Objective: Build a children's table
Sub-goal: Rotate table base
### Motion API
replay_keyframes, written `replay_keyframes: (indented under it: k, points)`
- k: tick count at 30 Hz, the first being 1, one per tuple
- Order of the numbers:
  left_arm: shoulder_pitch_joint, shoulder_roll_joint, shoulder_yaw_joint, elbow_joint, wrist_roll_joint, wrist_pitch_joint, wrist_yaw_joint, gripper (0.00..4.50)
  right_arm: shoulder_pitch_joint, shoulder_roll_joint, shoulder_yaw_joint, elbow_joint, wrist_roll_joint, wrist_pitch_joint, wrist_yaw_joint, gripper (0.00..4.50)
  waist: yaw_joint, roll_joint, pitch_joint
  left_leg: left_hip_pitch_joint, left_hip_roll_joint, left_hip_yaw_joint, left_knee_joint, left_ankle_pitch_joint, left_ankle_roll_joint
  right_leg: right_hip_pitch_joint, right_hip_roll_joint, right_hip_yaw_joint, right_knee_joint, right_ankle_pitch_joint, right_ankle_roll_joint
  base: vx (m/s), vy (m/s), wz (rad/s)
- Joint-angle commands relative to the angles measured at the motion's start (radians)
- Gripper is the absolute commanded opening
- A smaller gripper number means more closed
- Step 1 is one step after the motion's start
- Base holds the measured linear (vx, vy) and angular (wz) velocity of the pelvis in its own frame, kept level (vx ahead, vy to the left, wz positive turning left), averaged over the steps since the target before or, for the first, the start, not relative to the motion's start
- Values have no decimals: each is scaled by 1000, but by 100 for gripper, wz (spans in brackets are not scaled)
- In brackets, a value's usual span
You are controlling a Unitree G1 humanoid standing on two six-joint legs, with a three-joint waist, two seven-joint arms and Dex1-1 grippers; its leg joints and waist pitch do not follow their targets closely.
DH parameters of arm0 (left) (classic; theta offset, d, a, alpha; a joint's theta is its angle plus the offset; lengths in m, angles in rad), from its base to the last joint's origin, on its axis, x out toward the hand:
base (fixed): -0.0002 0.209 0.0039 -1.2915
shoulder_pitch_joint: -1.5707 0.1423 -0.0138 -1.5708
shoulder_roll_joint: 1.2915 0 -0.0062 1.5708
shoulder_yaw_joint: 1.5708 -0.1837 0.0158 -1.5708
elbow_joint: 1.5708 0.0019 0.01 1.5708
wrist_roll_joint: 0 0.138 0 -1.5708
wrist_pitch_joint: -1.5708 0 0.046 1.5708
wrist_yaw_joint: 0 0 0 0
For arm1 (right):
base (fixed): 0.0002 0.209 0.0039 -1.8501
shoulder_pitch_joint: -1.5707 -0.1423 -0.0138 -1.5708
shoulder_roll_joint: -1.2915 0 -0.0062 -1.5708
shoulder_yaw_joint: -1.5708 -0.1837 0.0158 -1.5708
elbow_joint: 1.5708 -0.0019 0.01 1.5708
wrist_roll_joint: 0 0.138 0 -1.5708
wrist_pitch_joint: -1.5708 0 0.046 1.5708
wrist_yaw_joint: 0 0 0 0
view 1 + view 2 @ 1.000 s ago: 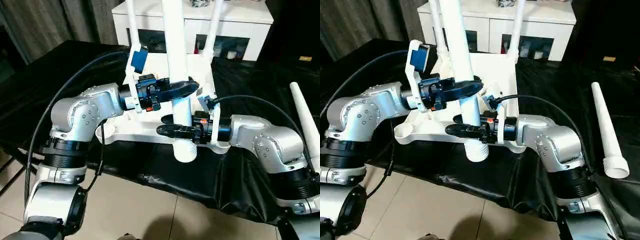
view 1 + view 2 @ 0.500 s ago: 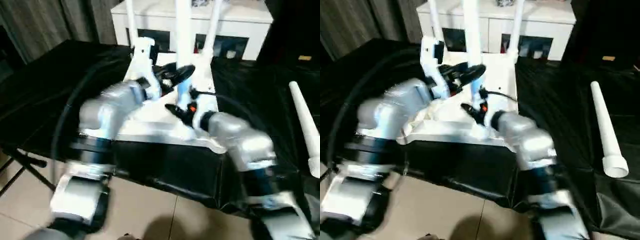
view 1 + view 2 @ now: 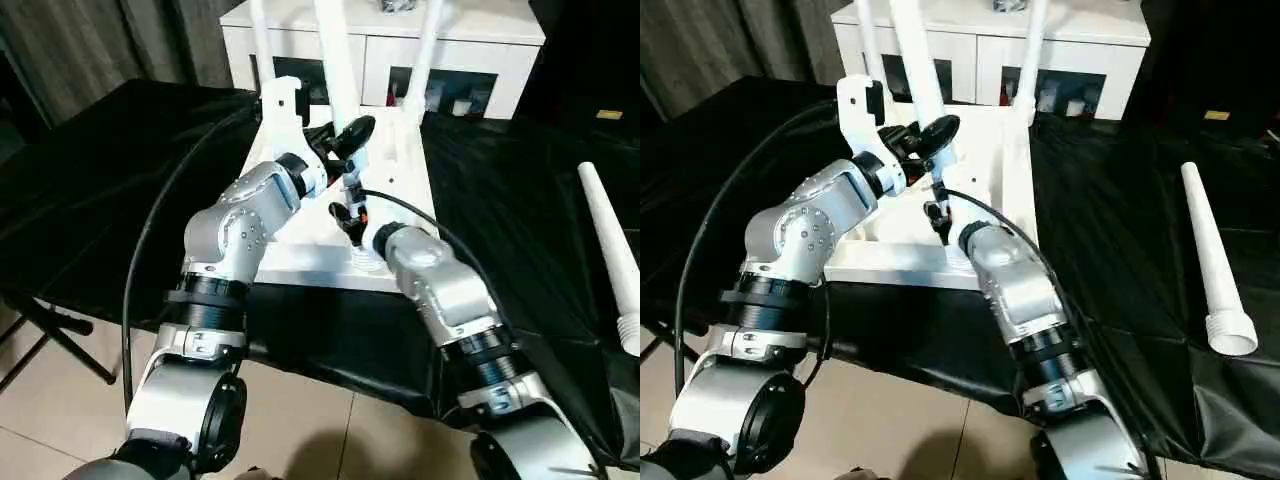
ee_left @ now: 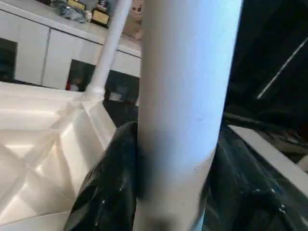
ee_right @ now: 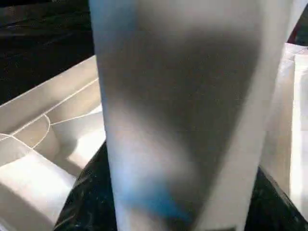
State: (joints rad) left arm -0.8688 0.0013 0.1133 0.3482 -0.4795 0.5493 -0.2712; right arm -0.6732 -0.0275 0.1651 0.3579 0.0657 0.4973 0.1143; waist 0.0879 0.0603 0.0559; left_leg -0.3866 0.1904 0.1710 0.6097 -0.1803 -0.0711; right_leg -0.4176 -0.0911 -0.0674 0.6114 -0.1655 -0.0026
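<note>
The white tabletop [image 3: 300, 262] lies underside up on the black-draped table. Two white legs [image 3: 430, 45] stand upright in its far corners. Both my grippers are shut on a third leg [image 3: 337, 60], which leans slightly left as it rises. My left gripper [image 3: 348, 135] clasps it higher up and my right gripper [image 3: 348, 215] lower down. The leg's threaded end [image 3: 366, 262] is over the middle of the tabletop's near side, short of the right corner. In both wrist views black fingers [image 4: 106, 192] [image 5: 82, 202] hug the tube [image 4: 183, 96] [image 5: 183, 96].
A fourth loose leg [image 3: 610, 250] lies on the black cloth at the far right, wide end toward me. A white cabinet [image 3: 480, 60] with dark glass doors stands behind the table. Tiled floor [image 3: 300, 420] shows below the table's near edge.
Both arms have stretched forward, carrying the leg from past the table's near edge to over the tabletop. Its threaded end has moved over the middle of the near side.
</note>
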Motion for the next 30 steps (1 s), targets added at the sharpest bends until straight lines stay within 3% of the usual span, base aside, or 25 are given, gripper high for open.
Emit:
replay_keyframes:
  k: [1, 4, 7, 9, 11, 12, 13, 17, 20, 21, 22, 24, 29, 30]
  points:
    - [7, 15, 39, 10, -3, -7, 36, 180, -24, 0, -17, -13, -4, -45, -9, 184, -3, 1, -82, 13, 15, -7, -68, -157, 4, 68, -38, 33, -59, -92, -202, 0, 0, 0]
    - [1, 19, 42, 10, -16, 1, 9, 178, -31, -2, -21, -4, -13, -68, 1, 184, -4, 9, -84, 15, 15, -7, -68, -162, -1, 68, -38, 33, -57, -79, -206, 0, 0, 0]
    - [-5, 27, 40, 10, -25, 5, -20, 178, -36, -10, -14, -4, -19, -110, 23, 184, -5, 6, -83, 15, 14, -6, -67, -170, -2, 68, -37, 33, -58, -76, -211, 0, 0, 0]
    - [-16, 72, 16, -8, -47, 31, -137, 178, -31, -19, -42, -45, 58, -96, 123, 254, -5, 12, -83, 16, 12, -6, -67, -178, 8, 70, -37, 33, -57, -78, -214, 0, 0, 0]
    - [-25, 111, -7, -25, -62, 61, -228, 178, -34, -33, -73, -71, 123, -55, 197, 265, -6, 12, -84, 15, 13, -6, -67, -178, 19, 72, -37, 33, -54, -62, -223, 0, 0, 0]
    - [-37, 159, -37, -48, -83, 102, -329, 178, -35, -71, -89, -113, 194, 3, 307, 265, -7, 15, -83, 17, 14, -7, -67, -171, 27, 71, -36, 32, -52, -47, -233, 0, 0, 0]
    - [-44, 187, -53, -59, -93, 121, -385, 177, -32, -103, -86, -140, 226, 38, 378, 288, -5, 15, -84, 19, 16, -7, -65, -165, 39, 72, -34, 32, -49, -33, -242, 0, 0, 0]
    - [-60, 248, -81, -91, -131, 172, -510, 177, -13, -199, -59, -216, 295, 99, 567, 308, 1, 17, -82, 18, 18, -5, -62, -148, 50, 73, -35, 33, -45, -21, -267, 0, 0, 0]
    - [-82, 311, -98, -114, -182, 221, -656, 177, 17, -325, -14, -285, 350, 167, 759, 339, 2, 13, -79, 15, 17, -4, -62, -153, 48, 76, -36, 32, -47, -53, -271, 0, 0, 0]
    - [-82, 313, -99, -115, -183, 223, -661, 177, 18, -330, -12, -287, 352, 169, 766, 343, 7, 10, -80, 17, 18, -4, -61, -154, 51, 77, -35, 32, -48, -68, -270, 0, 0, 0]
    - [-86, 324, -103, -117, -186, 225, -683, 177, 23, -350, -3, -295, 355, 174, 792, 343, 4, 11, -76, 12, 18, -3, -62, -160, 51, 74, -37, 33, -49, -87, -269, 0, 0, 0]
    - [-96, 337, -104, -111, -192, 234, -709, 177, 33, -385, 14, -303, 355, 186, 828, 345, 3, 4, -77, 14, 17, -2, -61, -166, 44, 73, -39, 34, -54, -117, -266, 0, 0, 0]
    - [-112, 367, -99, -111, -218, 265, -779, 177, 51, -438, 48, -323, 366, 232, 895, 345, 6, 3, -75, 13, 17, -3, -62, -173, 32, 72, -40, 34, -60, -204, -242, 0, 0, 0]
    - [-114, 364, -91, -107, -225, 267, -776, 177, 49, -433, 52, -318, 366, 240, 889, 318, 5, 4, -74, 14, 18, -3, -62, -178, 30, 70, -40, 34, -62, -218, -237, 0, 0, 0]
